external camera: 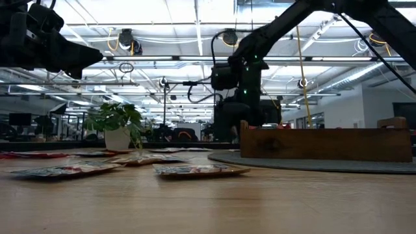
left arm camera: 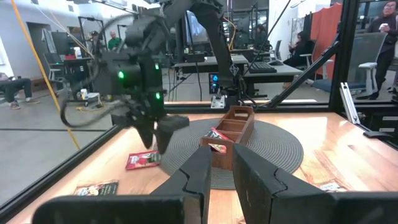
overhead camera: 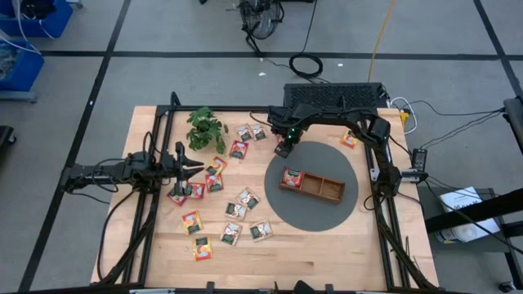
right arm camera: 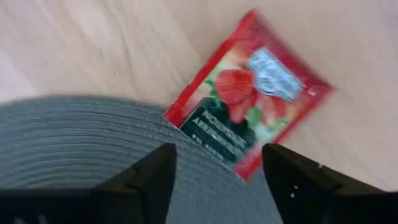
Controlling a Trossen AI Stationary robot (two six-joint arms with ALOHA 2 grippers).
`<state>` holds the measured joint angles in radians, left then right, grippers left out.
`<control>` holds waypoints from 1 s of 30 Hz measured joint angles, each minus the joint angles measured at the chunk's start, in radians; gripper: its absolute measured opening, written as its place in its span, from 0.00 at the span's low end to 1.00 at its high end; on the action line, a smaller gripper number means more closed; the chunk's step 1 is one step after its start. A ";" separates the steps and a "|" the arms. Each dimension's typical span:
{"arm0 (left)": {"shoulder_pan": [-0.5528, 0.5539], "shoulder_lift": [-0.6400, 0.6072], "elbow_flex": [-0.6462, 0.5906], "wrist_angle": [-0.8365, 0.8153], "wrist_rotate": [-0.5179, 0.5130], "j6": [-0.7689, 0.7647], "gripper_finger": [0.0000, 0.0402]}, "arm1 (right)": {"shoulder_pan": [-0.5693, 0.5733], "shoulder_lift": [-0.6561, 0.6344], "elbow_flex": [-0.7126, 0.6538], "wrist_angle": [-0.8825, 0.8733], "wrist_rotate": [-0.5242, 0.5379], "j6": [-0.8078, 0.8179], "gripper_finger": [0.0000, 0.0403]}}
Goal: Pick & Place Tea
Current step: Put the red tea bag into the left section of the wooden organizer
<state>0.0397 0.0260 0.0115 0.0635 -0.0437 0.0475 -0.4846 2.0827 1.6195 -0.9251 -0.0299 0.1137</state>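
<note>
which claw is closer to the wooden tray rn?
Right. The right claw hovers beside the gray mat's edge, just off the wooden tray. The left claw sits far across the table among the sachets.

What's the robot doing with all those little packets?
It is sorting tea sachets into a wooden tray on a round grey mat. One red sachet already lies in the tray's end compartment. The right pincer hovers open at the mat's edge, just above a red strawberry sachet that partly overlaps the mat. The left pincer waits over the loose sachets near the small plant.
</note>
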 joint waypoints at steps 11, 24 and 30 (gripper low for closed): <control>0.000 0.000 0.000 0.000 0.000 0.000 0.18 | -0.038 0.028 0.028 0.143 -0.109 0.132 0.69; 0.000 0.000 0.000 0.000 0.000 0.000 0.18 | -0.051 0.073 0.030 0.048 0.003 0.039 0.69; 0.000 0.000 0.000 0.000 0.000 0.000 0.18 | -0.050 0.075 0.029 0.047 0.058 0.017 0.69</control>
<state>0.0397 0.0261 0.0116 0.0633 -0.0437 0.0475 -0.5346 2.1580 1.6483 -0.8781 0.0280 0.1303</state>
